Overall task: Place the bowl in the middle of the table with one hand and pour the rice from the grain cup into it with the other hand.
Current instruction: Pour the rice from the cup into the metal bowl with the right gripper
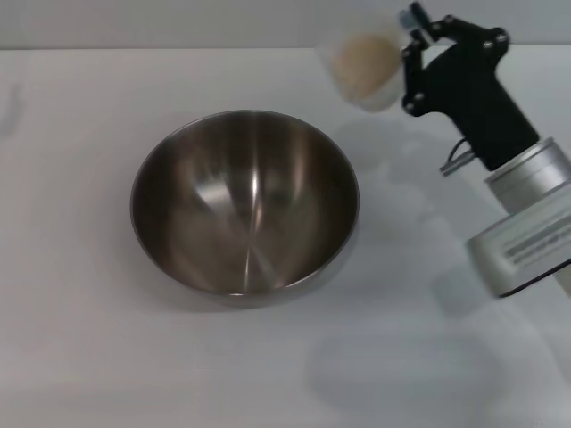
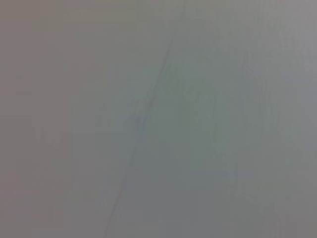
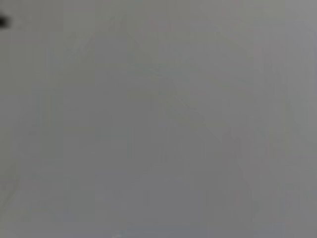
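The steel bowl (image 1: pixel 245 203) stands empty on the white table (image 1: pixel 80 357), near the middle, in the head view. My right gripper (image 1: pixel 412 55) is at the back right, shut on the handle of the translucent grain cup (image 1: pixel 364 67). The cup is held in the air beyond the bowl's far right rim and tipped so its mouth faces me. Pale rice (image 1: pixel 361 61) shows inside it. My left gripper is out of view. Both wrist views show only plain grey surface.
The right arm's silver wrist (image 1: pixel 526 218) hangs over the table's right side. The table's far edge (image 1: pixel 178 48) runs along the back. A faint shadow lies at the front right.
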`<move>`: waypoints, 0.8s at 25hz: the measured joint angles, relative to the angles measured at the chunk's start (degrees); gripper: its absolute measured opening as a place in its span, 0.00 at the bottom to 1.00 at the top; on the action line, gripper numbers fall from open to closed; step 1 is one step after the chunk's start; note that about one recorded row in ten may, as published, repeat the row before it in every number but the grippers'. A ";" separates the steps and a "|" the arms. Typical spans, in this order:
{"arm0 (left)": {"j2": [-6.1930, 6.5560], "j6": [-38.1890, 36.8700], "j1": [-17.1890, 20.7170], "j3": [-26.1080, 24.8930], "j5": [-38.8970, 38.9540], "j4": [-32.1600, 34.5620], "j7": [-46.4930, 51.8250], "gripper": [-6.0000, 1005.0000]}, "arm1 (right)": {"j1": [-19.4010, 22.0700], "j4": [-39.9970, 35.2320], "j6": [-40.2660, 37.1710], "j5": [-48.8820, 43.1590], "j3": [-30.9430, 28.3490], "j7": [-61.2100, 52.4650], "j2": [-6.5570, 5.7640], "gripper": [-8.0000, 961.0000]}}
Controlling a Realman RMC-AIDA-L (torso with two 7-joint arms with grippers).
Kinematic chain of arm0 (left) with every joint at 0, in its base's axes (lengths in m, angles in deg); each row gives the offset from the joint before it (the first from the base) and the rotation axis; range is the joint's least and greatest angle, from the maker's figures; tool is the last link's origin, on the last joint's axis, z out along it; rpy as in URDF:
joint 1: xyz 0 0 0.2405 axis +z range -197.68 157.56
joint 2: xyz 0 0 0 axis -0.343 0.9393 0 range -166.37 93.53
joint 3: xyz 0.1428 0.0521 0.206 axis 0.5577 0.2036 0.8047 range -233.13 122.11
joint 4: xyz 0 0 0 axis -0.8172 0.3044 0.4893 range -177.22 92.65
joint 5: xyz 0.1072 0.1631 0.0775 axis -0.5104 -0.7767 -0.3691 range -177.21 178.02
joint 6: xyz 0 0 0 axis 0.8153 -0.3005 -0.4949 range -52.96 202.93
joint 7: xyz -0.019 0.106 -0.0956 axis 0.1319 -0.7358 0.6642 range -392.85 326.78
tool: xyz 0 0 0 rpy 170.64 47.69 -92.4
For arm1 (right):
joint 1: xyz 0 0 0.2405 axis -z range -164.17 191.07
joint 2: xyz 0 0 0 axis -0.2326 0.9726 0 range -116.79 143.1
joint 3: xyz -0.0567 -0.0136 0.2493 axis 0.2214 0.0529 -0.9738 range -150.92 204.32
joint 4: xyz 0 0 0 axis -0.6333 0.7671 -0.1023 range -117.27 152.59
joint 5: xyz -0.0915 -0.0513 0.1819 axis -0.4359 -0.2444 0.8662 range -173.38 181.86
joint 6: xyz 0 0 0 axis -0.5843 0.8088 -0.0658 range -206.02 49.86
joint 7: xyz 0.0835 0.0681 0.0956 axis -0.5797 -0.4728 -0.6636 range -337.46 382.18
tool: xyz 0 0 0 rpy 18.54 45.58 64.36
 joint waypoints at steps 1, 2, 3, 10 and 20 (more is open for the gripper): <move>0.00 0.00 -0.01 0.00 0.00 -0.19 0.00 0.81 | -0.22 0.26 0.01 -1.35 -0.10 6.56 0.02 0.04; 0.00 0.00 -0.02 0.00 0.00 -0.33 0.01 0.81 | -0.22 0.26 0.01 -1.35 -0.10 6.56 0.02 0.04; 0.00 0.00 -0.02 0.00 0.00 -0.33 0.01 0.81 | -0.41 0.28 0.07 -1.81 -0.11 9.67 0.04 0.04; 0.08 0.00 0.43 0.00 0.00 -1.69 0.03 0.81 | -2.15 0.29 2.42 -5.26 0.13 28.61 0.17 0.04; -0.17 -0.01 0.58 0.00 0.00 -2.08 -0.03 0.81 | -5.09 -2.64 2.22 -12.46 0.21 46.08 0.07 0.04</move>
